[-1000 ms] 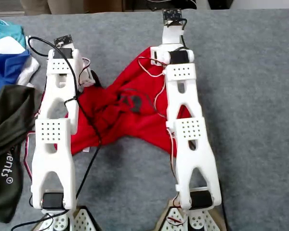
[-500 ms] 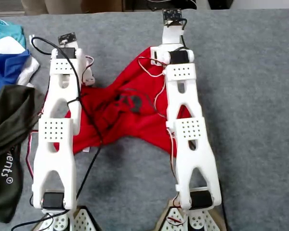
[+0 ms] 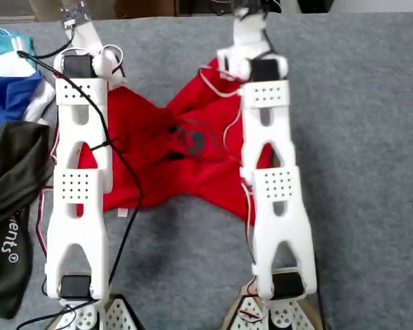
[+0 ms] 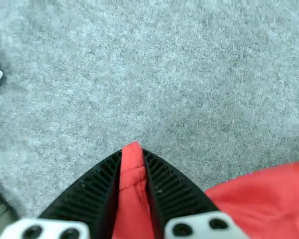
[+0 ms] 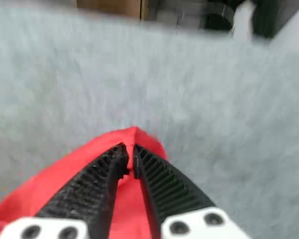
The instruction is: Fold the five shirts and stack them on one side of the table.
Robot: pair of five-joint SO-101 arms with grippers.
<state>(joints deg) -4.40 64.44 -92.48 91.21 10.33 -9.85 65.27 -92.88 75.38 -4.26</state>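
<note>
You have a table [image 3: 372, 158] spread with a grey, felt-like cover [image 4: 199, 74], plain and finely napped, which runs to the table's far edge in the high view. Beyond that edge you see a brown wooden panel [image 3: 148, 7]. The right wrist view shows such wood too, beside dark, blurred shapes [image 5: 276, 17] that you cannot make out. The light falls soft and even on the cover, with only faint shadows.
</note>
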